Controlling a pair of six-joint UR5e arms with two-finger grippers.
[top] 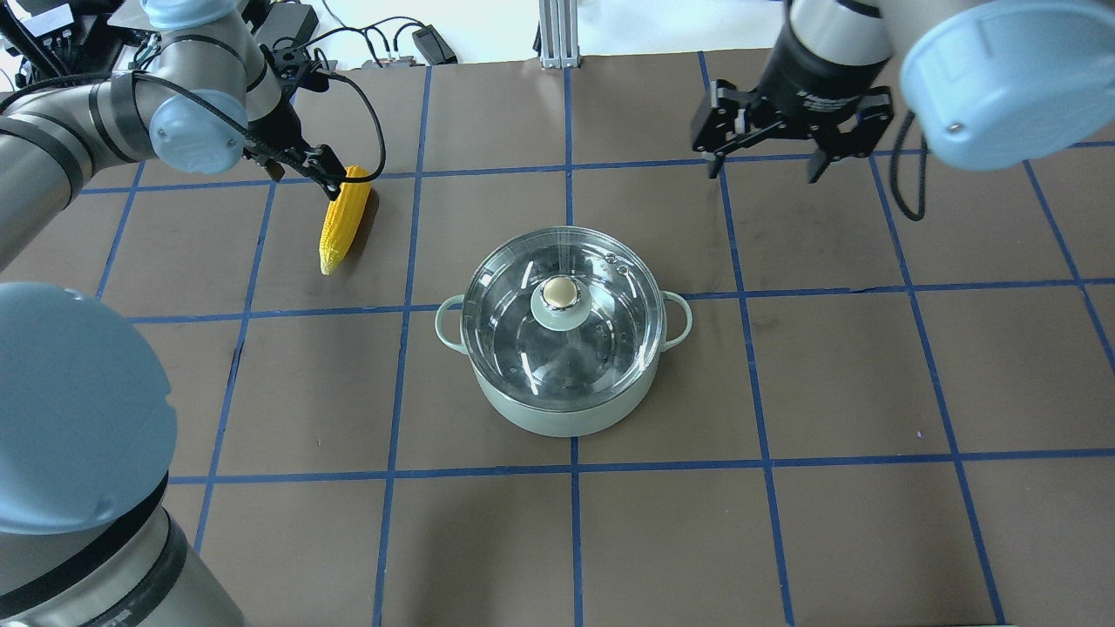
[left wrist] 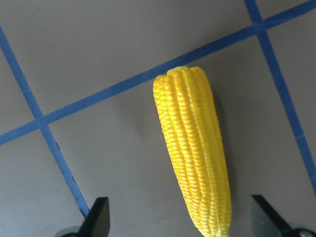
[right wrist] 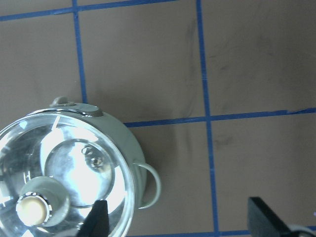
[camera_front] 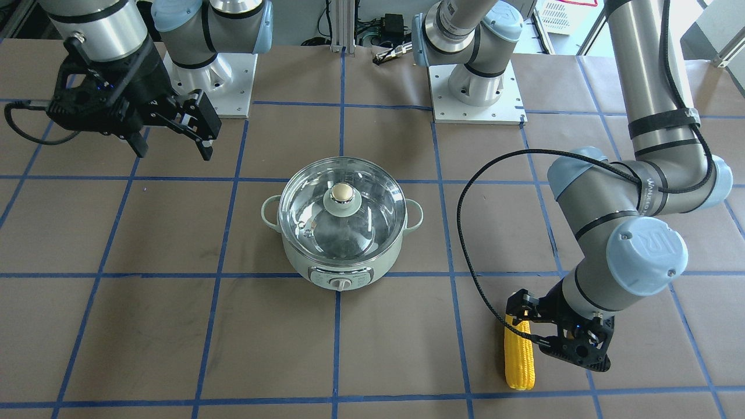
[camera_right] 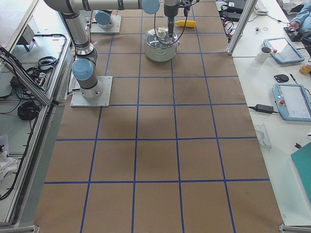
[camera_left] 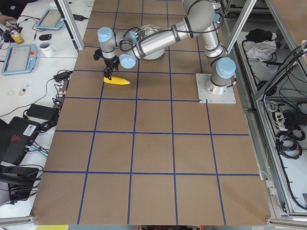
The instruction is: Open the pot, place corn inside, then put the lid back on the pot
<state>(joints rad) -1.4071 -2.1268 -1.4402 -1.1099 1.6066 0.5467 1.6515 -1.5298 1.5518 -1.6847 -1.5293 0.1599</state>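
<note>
The pale mint-green pot (camera_front: 343,265) (top: 566,418) stands mid-table with the glass lid (camera_front: 372,218) (top: 610,340) shut on it, beige knob up. The yellow corn (camera_front: 520,361) (top: 341,222) (left wrist: 195,148) lies flat on the table, off to the robot's left of the pot. My left gripper (camera_front: 527,326) (top: 341,180) (left wrist: 178,215) is open and low over the corn's narrower end, one finger on each side, not closed on it. My right gripper (camera_front: 174,152) (top: 766,170) (right wrist: 180,217) is open and empty, raised beyond the pot on the robot's right side.
The table is brown with a blue tape grid (top: 571,165). The two arm bases (camera_front: 209,75) (camera_front: 474,87) stand at the robot's edge. In the right wrist view the pot (right wrist: 138,158) and one loop handle (right wrist: 150,190) sit at the lower left.
</note>
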